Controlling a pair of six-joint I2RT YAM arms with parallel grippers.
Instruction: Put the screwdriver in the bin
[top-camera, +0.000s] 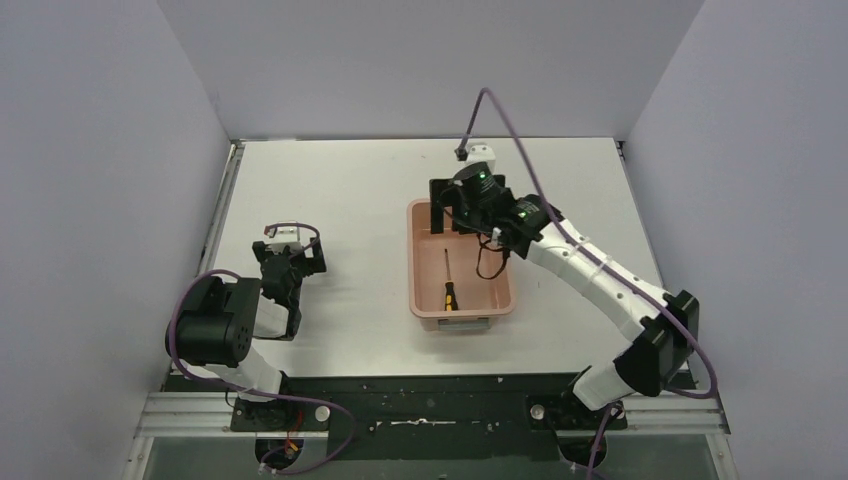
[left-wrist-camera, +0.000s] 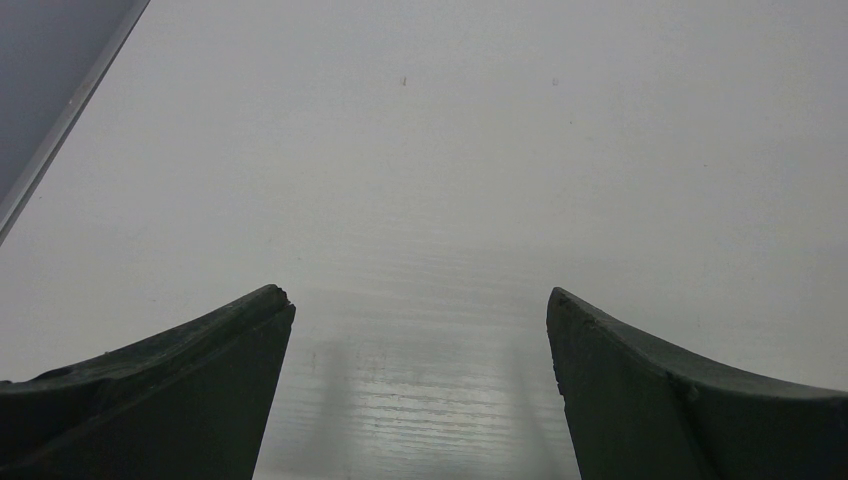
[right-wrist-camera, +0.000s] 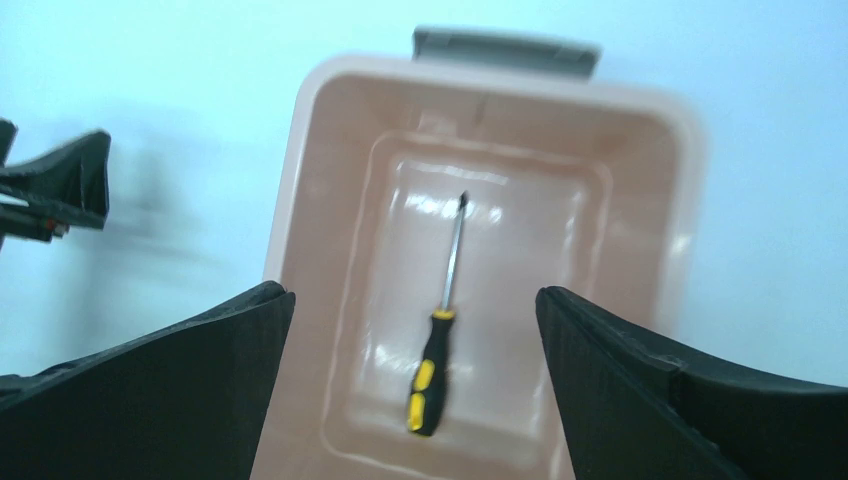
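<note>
Left arm (top-camera: 215, 325) folded up near-left on bench (top-camera: 340, 190). Left end effector (top-camera: 287, 262) spread wide over bare bench, holding nothing. Right end effector (top-camera: 465, 220) hovering above far end of bin (top-camera: 412, 262), fingers (right-wrist-camera: 180, 390) spread apart too, empty. Screwdriver (top-camera: 448, 283) flat on bin floor, lengthwise, yellow-black handle toward near end, tip pointing far. Bin right of bench centre.

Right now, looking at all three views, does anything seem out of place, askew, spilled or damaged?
Nothing stands out. The screwdriver lies flat on the floor of the bin, which sits upright on the table. The left end effector and right end effector are open and empty.
</note>
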